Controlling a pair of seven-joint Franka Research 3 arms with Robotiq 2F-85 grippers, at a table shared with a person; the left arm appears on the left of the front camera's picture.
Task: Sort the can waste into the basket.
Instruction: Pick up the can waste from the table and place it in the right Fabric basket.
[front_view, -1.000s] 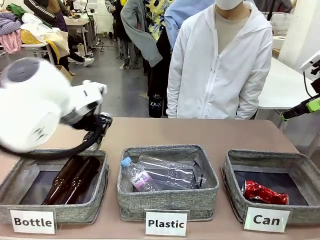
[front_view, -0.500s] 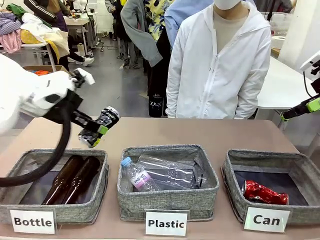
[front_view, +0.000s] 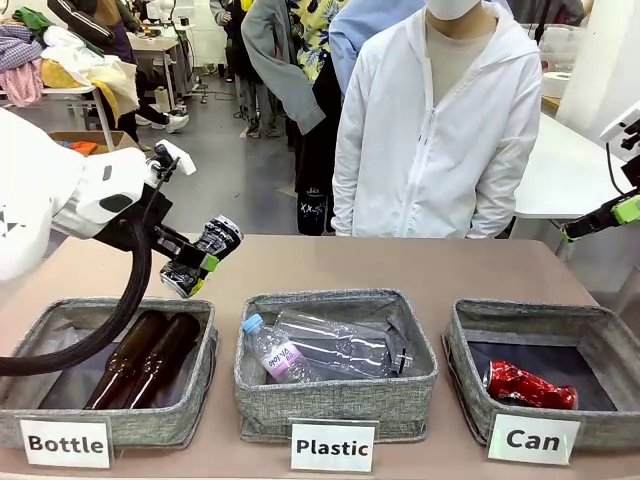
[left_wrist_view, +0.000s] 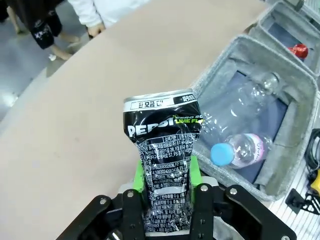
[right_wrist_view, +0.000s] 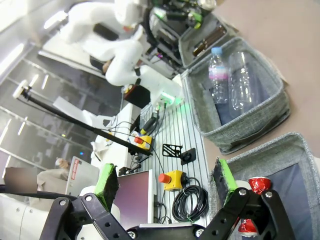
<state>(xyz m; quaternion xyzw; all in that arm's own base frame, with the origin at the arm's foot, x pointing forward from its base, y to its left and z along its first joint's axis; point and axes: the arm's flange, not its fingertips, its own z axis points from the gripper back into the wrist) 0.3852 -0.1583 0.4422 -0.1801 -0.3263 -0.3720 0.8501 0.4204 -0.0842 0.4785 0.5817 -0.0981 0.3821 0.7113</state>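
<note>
A brown worktop (front_view: 400, 265) carries three grey fabric baskets in a row, carded "Bottle", "Plastic" and "Can", with a person in a white jacket (front_view: 440, 130) standing at the far side. The Can basket (front_view: 545, 385) sits at the right end near the front edge and holds one crushed red can (front_view: 528, 386). The Plastic basket (front_view: 335, 365) in the middle holds two clear bottles (front_view: 320, 345), one with a blue cap; the Bottle basket (front_view: 105, 370) on the left holds two brown glass bottles (front_view: 145, 358).

The left arm (front_view: 70, 195) reaches in above the Bottle basket, well apart from the Can basket, its left hand (front_view: 190, 262) clamped on a dented black Pepsi can (front_view: 203, 255) held off the worktop. The left wrist view brings out what the front view cannot: the can's print and the green pads (left_wrist_view: 137, 175) pressing its crumpled waist, with the Plastic basket to one side and a red glint in the next basket at the frame's top corner.

The right hand (right_wrist_view: 167, 182) stands wide with nothing between its pads, seen from its own wrist camera, which looks back over the baskets at cables and boxes beyond the worktop's edge. In the front view, a dark, green-tipped part at the right edge is that same right hand.
</note>
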